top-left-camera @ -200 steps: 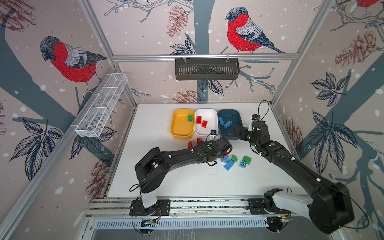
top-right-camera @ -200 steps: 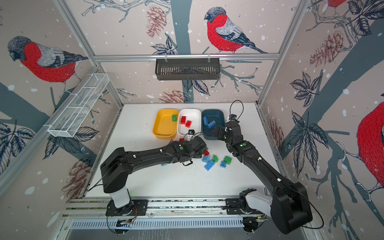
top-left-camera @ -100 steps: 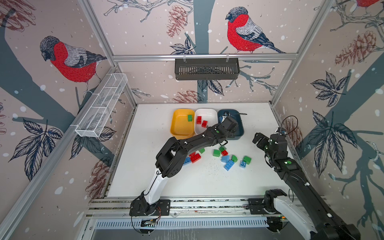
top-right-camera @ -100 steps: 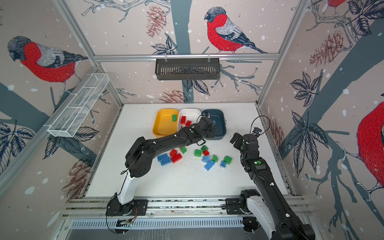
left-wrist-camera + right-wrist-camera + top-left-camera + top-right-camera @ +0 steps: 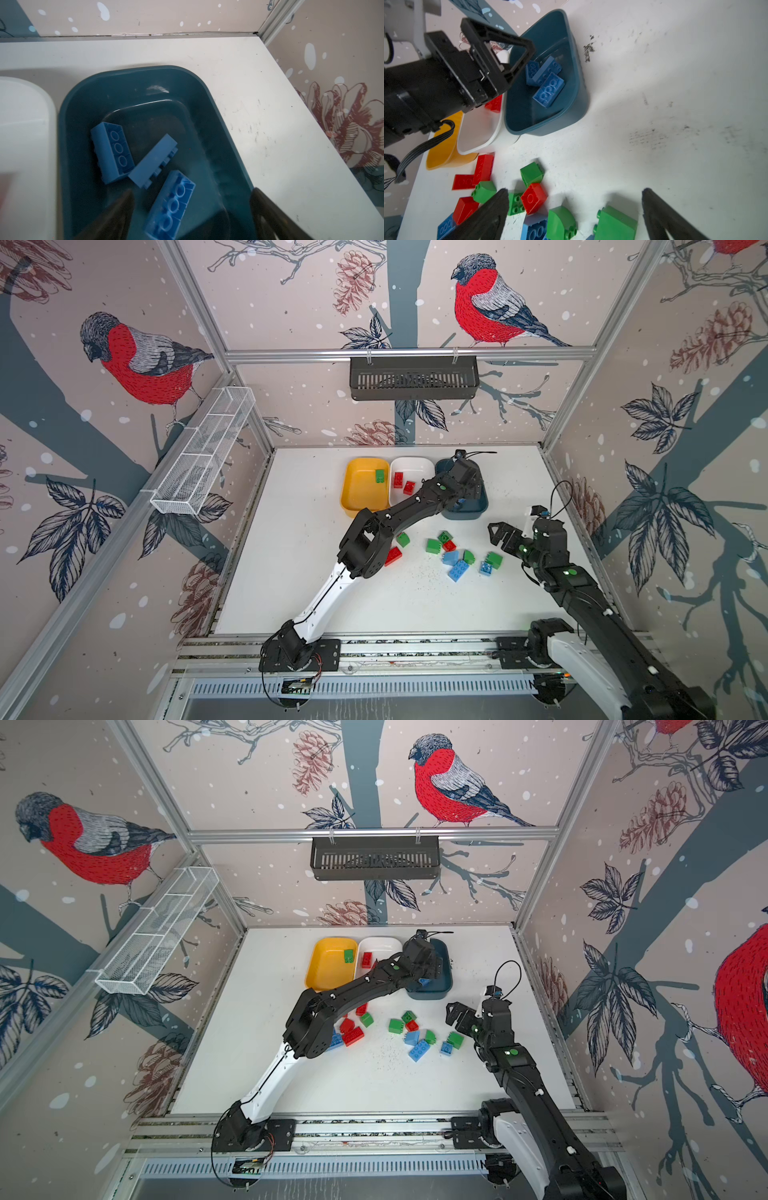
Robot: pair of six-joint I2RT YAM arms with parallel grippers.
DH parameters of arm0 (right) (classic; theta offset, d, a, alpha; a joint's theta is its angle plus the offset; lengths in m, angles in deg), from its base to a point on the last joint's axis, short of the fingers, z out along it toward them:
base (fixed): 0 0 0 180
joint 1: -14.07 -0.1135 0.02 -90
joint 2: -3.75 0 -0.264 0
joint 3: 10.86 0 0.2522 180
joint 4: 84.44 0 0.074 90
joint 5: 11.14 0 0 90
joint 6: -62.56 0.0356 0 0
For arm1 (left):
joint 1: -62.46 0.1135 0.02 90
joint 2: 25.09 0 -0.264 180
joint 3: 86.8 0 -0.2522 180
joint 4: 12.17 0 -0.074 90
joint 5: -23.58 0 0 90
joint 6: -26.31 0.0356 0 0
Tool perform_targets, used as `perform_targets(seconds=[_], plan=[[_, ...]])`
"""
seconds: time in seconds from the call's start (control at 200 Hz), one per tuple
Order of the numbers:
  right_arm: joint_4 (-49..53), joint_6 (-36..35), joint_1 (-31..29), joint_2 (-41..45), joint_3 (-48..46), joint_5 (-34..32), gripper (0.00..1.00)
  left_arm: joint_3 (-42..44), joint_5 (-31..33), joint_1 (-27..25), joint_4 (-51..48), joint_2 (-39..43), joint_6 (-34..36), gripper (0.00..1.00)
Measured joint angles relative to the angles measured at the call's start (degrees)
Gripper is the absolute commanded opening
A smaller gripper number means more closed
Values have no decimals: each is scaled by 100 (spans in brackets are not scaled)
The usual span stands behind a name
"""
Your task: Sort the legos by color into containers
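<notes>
The left pincer (image 5: 192,190) hangs wide and empty over the dark teal tub (image 5: 128,87), where three studded light blue bricks (image 5: 153,160) lie tumbled. Beside it the white tub (image 5: 411,466) holds two red bricks (image 5: 398,480); the yellow tub (image 5: 359,489) beyond holds one green brick (image 5: 380,475). The right pincer (image 5: 575,190), wide too, hovers over loose bricks (image 5: 457,570) on the bench (image 5: 299,531) near that teal tub.

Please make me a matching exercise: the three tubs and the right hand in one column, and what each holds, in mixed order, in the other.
1. yellow tub
2. white tub
3. teal tub
4. right hand

a. blue bricks
b. nothing, open
c. one green brick
d. red bricks

Pairs: 1-c, 2-d, 3-a, 4-b.
</notes>
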Motion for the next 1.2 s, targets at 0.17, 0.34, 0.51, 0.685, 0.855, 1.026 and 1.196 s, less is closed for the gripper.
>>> perform_targets(seconds=[0.17, 0.34, 0.51, 0.685, 0.855, 1.026, 1.196], plan=[[-66, -17, -319, -22, -87, 304, 96, 352, -221, -4, 26, 264, 83, 97], [-262, -85, -1067, -243, -111, 529, 93, 1102, -435, 2, 212, 1008, 76, 97], [-367, -142, -1904, -719, -48, 391, 85, 2452, -557, 0, 656, 2083, 7, 97], [-503, -205, -2564, -1539, 396, 210, 75, 4046, -249, 4, 968, 3300, -190, 97], [-765, 48, -3093, -2218, 811, -372, 72, 5302, 442, 17, 984, 4299, -413, 97], [-942, 391, -3375, -2809, 1049, -927, 71, 6120, 1097, 157, 761, 4994, -750, 97], [-942, 629, -3471, -2962, 1152, -1464, 81, 6575, 962, 186, 605, 5331, -811, 93]])
